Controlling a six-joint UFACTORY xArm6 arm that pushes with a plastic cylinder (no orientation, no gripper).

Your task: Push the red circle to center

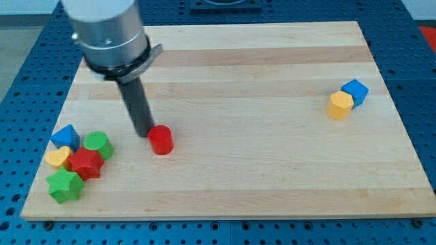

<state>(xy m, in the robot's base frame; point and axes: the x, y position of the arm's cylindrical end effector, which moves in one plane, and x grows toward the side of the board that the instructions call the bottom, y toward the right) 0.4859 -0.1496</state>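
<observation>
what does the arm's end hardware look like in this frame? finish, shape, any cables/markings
A wide silver-grey metal cylinder at the top, a black collar with a small grey tab below it, then a straight dark matte rod ending in my tip. No cables or markings visible.

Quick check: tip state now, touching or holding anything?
My tip: no gripper, holds nothing; it sits right at the red circle's left edge, apparently touching.

I'm working in a robotics lab: a pale wooden table (272,170) sits on a blue perforated metal bench (20,54), with my arm's grey housing (105,30) overhead.
</observation>
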